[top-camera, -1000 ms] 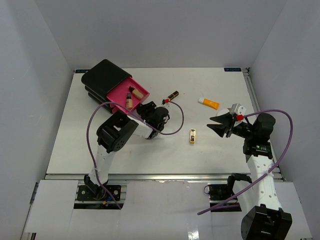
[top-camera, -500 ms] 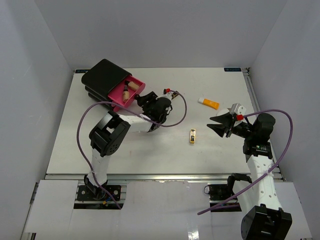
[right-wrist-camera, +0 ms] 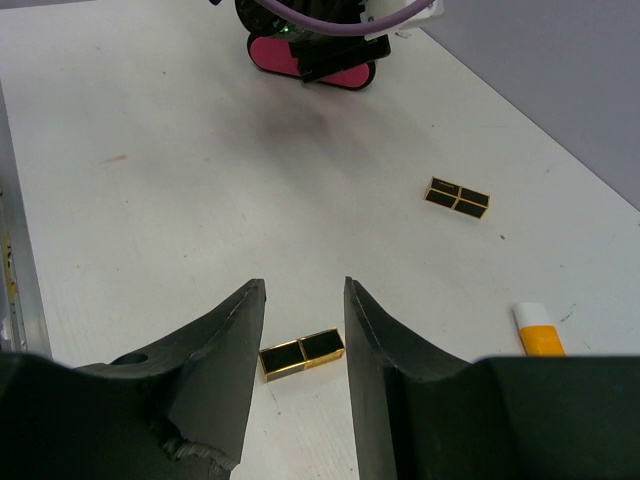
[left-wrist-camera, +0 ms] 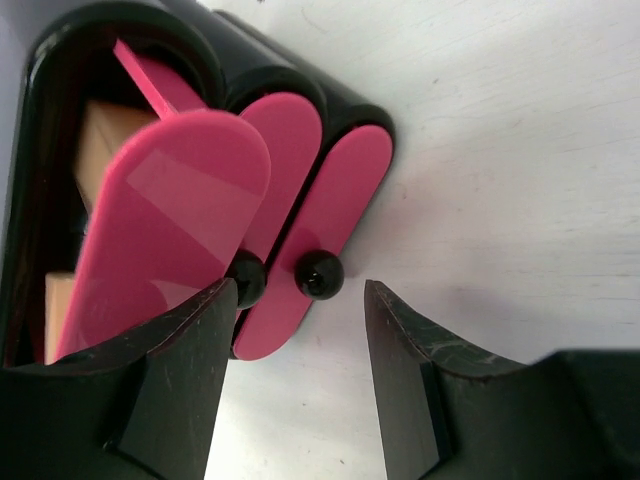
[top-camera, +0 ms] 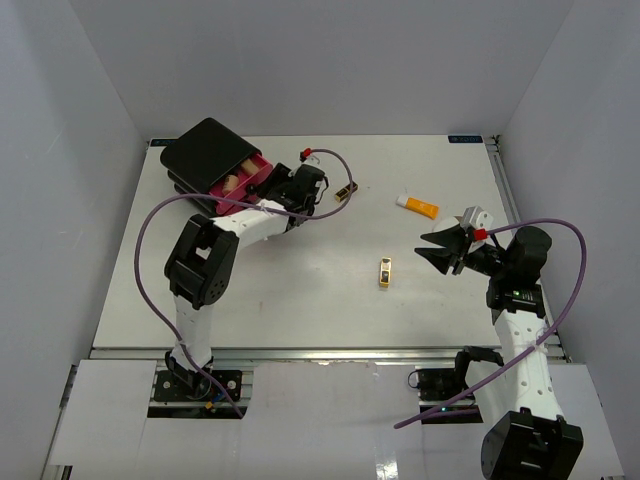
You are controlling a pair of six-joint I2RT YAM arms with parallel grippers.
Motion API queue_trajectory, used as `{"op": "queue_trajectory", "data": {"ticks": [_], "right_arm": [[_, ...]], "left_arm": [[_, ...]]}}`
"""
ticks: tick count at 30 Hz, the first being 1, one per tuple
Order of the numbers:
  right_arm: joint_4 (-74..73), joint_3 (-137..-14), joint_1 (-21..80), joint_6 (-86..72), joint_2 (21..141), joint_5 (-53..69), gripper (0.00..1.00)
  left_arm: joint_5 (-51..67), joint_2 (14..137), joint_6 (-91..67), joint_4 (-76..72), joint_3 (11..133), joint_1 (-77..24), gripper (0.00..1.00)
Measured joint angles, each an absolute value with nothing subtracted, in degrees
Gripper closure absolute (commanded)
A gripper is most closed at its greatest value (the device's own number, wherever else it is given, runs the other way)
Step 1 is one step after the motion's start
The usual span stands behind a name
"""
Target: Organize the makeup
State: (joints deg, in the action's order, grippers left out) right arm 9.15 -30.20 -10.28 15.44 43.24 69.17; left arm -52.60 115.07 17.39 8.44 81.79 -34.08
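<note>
The black box [top-camera: 205, 150] with pink drawers stands at the far left. Its top drawer [left-wrist-camera: 165, 230] is slightly out, with beige foundation bottles [left-wrist-camera: 100, 150] inside. My left gripper [top-camera: 276, 189] is open and empty right at the drawer fronts, its fingers [left-wrist-camera: 190, 370] on either side of the black knobs [left-wrist-camera: 318, 274]. One black-and-gold lipstick [top-camera: 346, 192] lies just right of it. A second lipstick [top-camera: 385, 272] lies mid-table and shows between my right fingers [right-wrist-camera: 302, 352]. My right gripper [top-camera: 440, 248] is open and empty above the table. An orange white-capped tube [top-camera: 417, 206] lies at the right. The white puff is partly hidden by my right gripper.
The two lower pink drawers [left-wrist-camera: 335, 210] are closed. A purple cable [top-camera: 150, 250] loops from the left arm over the table's left side. The table's right rail [top-camera: 505, 180] runs beside the right arm.
My left gripper has moved toward the far left against the box, and the top pink drawer has slid most of the way in. The right arm has not moved.
</note>
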Motion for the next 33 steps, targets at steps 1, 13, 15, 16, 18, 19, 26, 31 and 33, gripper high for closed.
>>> {"op": "queue_trajectory", "data": {"ticks": [1, 13, 15, 16, 18, 19, 26, 31, 33], "right_arm": [[9.1, -30.2, -10.3, 15.4, 43.2, 69.2, 0.56], [9.1, -30.2, -11.0, 15.5, 44.0, 69.2, 0.56], [9.1, -30.2, -11.3, 15.5, 44.1, 69.2, 0.56], [9.1, -30.2, -11.3, 15.5, 44.2, 69.2, 0.56], [9.0, -30.2, -11.3, 15.5, 44.3, 69.2, 0.56], [9.0, -30.2, -11.3, 15.4, 44.3, 69.2, 0.56], [9.0, -30.2, -11.7, 15.5, 44.4, 69.2, 0.56], [9.0, -30.2, -11.9, 15.5, 44.5, 69.2, 0.56], [9.0, -30.2, -11.9, 15.4, 44.5, 69.2, 0.56]], "left_arm": [[-52.5, 115.1, 16.8, 9.3, 82.0, -33.6, 0.31], [-49.4, 115.1, 11.8, 17.4, 90.5, -30.0, 0.20], [-49.0, 115.1, 11.1, 17.6, 91.4, -29.2, 0.19], [-48.7, 115.1, 10.8, 17.7, 91.6, -28.8, 0.18], [-48.1, 115.1, 10.2, 18.1, 92.0, -28.4, 0.18], [-47.9, 115.1, 9.9, 18.4, 92.1, -28.4, 0.17], [-46.8, 115.1, 8.8, 20.2, 93.1, -28.1, 0.14], [-46.2, 115.1, 8.1, 20.6, 93.5, -27.8, 0.12], [-45.9, 115.1, 7.8, 20.6, 93.5, -27.7, 0.11]]}}
